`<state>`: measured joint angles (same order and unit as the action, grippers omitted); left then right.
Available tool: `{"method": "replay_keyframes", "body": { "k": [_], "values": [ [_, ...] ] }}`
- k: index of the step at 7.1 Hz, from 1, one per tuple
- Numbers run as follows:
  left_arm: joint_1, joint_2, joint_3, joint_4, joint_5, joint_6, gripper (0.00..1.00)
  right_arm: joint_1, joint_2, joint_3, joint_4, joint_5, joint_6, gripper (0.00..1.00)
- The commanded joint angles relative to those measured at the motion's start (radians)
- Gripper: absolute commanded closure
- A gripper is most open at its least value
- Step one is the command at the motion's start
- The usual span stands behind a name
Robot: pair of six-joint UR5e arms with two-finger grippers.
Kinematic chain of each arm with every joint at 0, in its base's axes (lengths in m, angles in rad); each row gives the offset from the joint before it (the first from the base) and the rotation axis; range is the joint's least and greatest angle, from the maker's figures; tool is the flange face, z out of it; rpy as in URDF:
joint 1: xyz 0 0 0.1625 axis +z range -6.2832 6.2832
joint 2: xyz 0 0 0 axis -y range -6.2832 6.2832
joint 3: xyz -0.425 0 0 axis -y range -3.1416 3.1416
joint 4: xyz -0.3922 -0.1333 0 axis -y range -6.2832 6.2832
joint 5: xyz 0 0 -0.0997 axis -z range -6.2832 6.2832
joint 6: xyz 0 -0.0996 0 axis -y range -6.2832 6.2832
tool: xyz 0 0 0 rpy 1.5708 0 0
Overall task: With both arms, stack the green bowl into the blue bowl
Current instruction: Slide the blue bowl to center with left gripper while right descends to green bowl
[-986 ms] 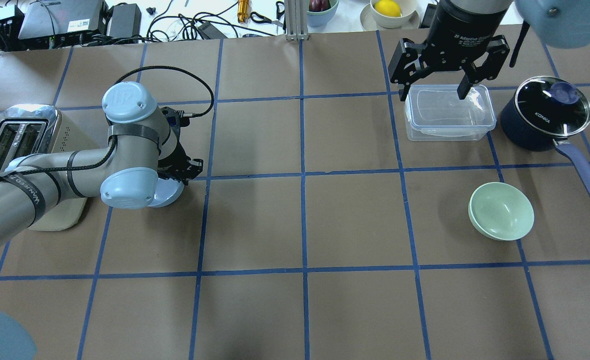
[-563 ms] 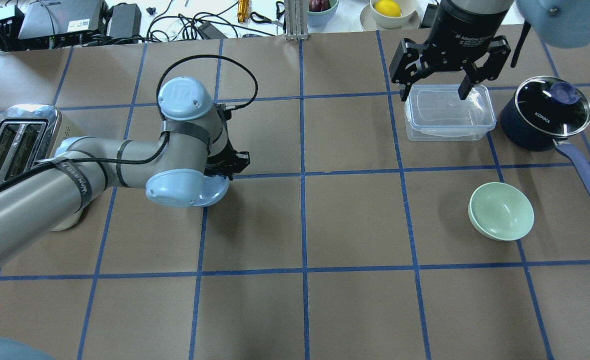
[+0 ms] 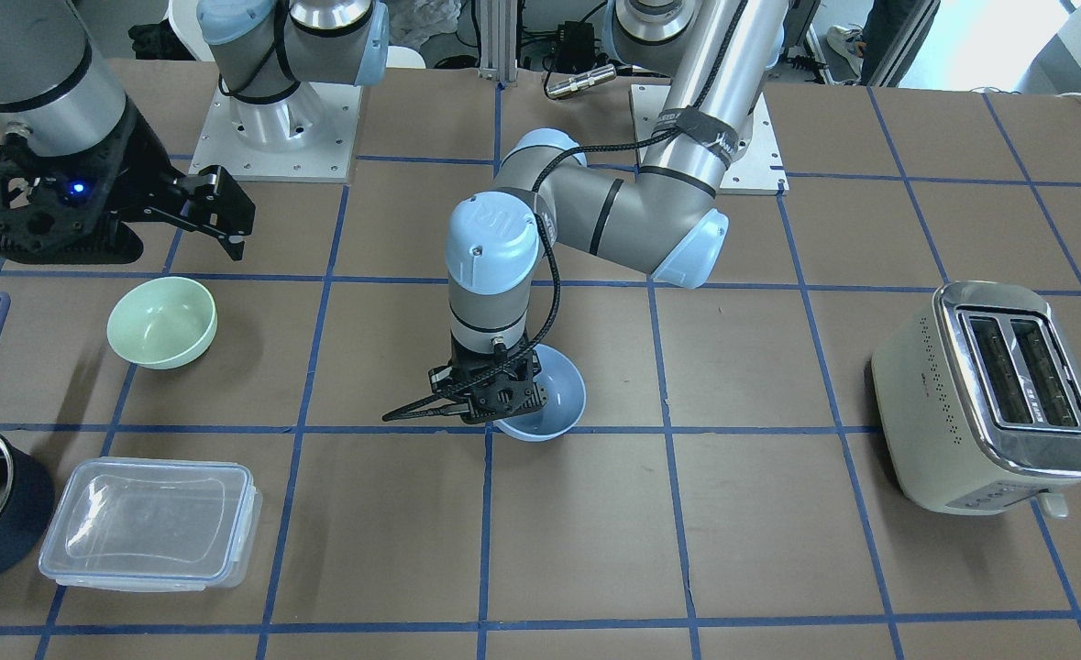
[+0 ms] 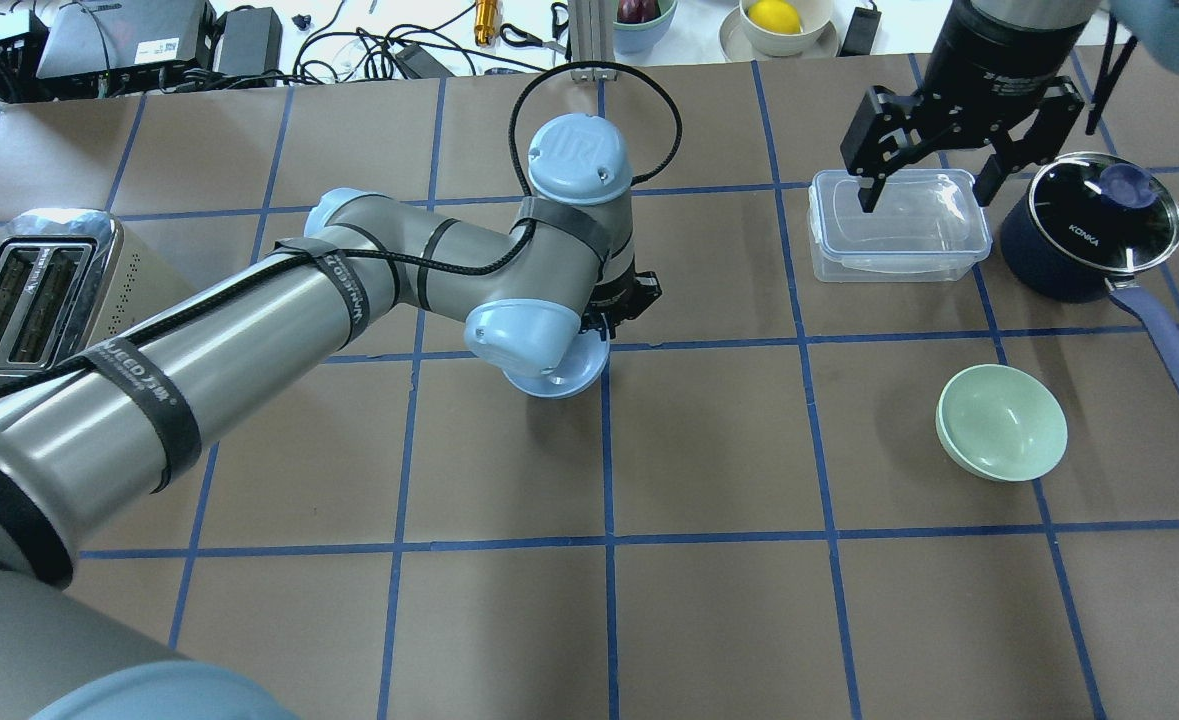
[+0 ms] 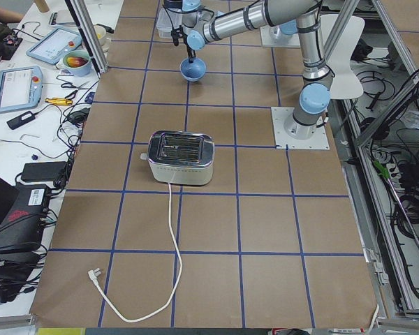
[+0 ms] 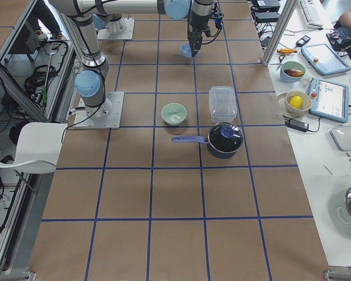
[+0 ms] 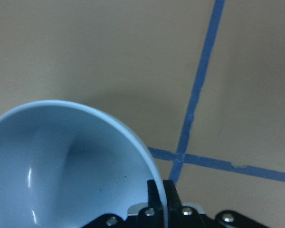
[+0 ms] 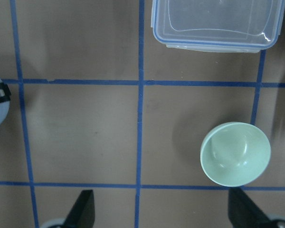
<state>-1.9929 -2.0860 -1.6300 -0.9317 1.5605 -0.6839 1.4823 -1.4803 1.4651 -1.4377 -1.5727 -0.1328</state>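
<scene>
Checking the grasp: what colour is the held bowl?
Pale blue bowl; best in left wrist view.

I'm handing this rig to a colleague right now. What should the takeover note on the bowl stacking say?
Left end effector: shut on the blue bowl, at its rim, near the middle of the table.
Right end effector: open, empty, raised, apart from the green bowl.
Green bowl: upright on the table, untouched.
Done: blue bowl gripped.
Left: put the green bowl into the blue bowl.
</scene>
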Motion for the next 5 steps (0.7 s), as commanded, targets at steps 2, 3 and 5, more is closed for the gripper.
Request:
{"method": "replay_keyframes", "body": {
  "k": [2, 3, 5],
  "values": [
    [-0.049, -0.042, 0.022, 0.057, 0.000, -0.077, 0.59, -0.204, -0.008, 0.141, -0.013, -0.070, -0.195, 0.00],
    [-0.047, -0.043, 0.019, 0.073, -0.008, -0.036, 0.01, -0.274, -0.006, 0.196, -0.076, -0.069, -0.280, 0.00],
    [0.079, 0.064, 0.016, 0.041, -0.008, 0.202, 0.00, -0.365, -0.006, 0.382, -0.302, -0.067, -0.370, 0.00]
  ]
}}
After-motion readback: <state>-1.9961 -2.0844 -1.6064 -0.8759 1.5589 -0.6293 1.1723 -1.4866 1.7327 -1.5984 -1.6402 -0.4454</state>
